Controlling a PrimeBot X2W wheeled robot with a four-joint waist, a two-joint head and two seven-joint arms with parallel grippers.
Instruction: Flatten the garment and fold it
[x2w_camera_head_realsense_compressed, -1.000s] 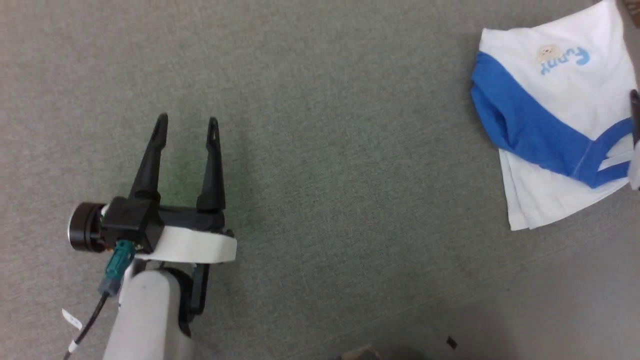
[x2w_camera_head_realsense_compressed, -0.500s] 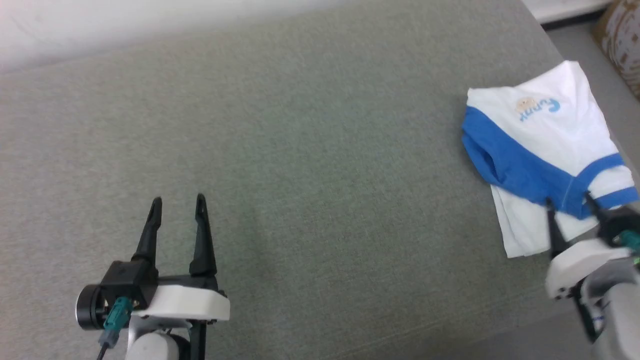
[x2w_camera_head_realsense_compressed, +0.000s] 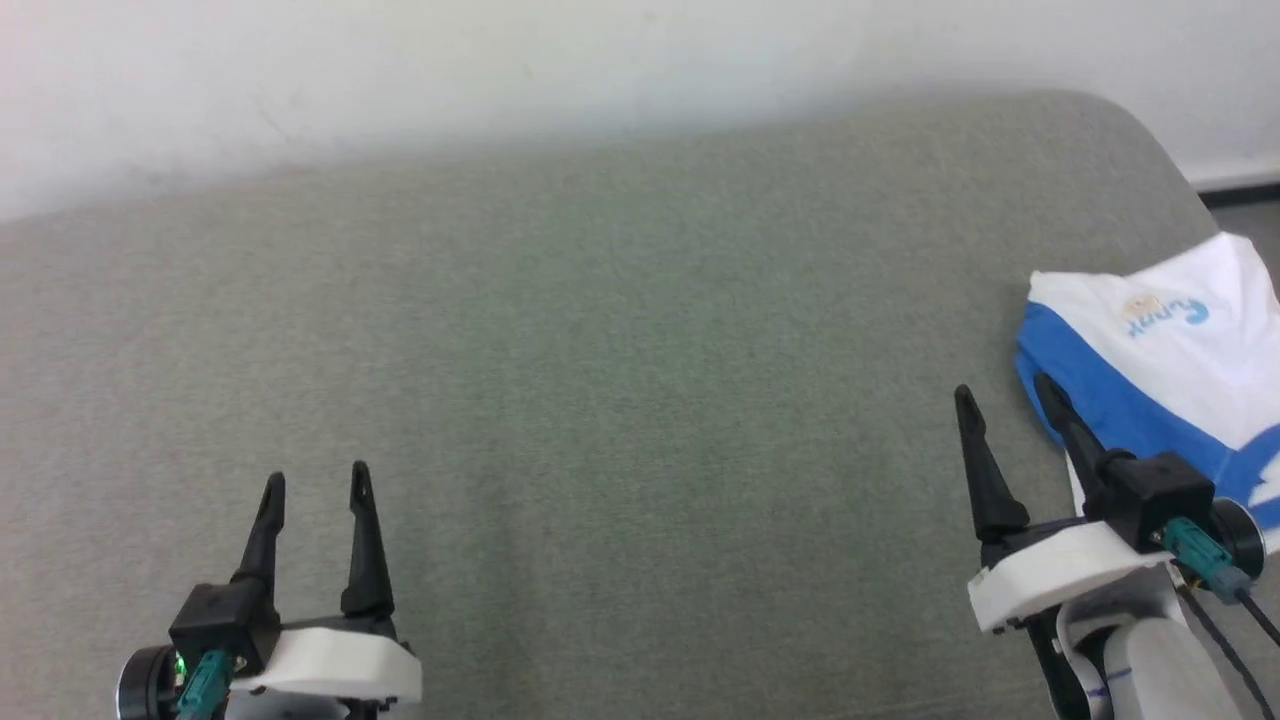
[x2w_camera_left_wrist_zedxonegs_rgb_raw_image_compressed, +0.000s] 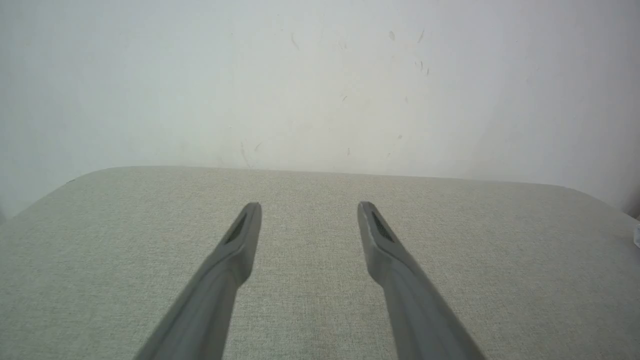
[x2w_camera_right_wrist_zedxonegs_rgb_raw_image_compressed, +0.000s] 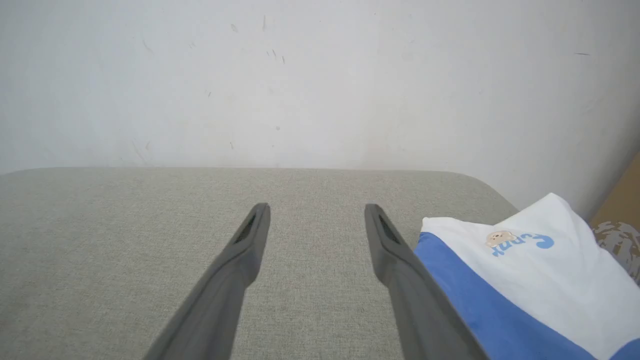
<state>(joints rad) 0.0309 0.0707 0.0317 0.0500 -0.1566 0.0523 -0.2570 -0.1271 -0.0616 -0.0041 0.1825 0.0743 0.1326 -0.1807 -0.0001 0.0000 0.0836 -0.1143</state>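
The garment (x2w_camera_head_realsense_compressed: 1160, 360), a white shirt with a blue sleeve across it and small lettering, lies folded at the right end of the grey-green padded surface (x2w_camera_head_realsense_compressed: 640, 400); the right wrist view has it at the lower right (x2w_camera_right_wrist_zedxonegs_rgb_raw_image_compressed: 530, 270). My right gripper (x2w_camera_head_realsense_compressed: 1008, 400) hovers open just left of the garment's blue edge, with nothing between its fingers (x2w_camera_right_wrist_zedxonegs_rgb_raw_image_compressed: 316, 210). At the lower left my left gripper (x2w_camera_head_realsense_compressed: 315, 485) stands open over bare fabric (x2w_camera_left_wrist_zedxonegs_rgb_raw_image_compressed: 309, 207), far from the garment.
A white wall (x2w_camera_head_realsense_compressed: 500, 70) rises behind the surface's far edge. The surface's rounded right corner (x2w_camera_head_realsense_compressed: 1140, 120) drops to the floor with a dark baseboard (x2w_camera_head_realsense_compressed: 1240, 190). A brown cardboard box (x2w_camera_right_wrist_zedxonegs_rgb_raw_image_compressed: 620, 220) stands beyond the garment.
The head camera has tilted up and turned, so the wall now shows and the garment sits at the right edge. The right gripper has come fully into view beside the garment. Both grippers stay open.
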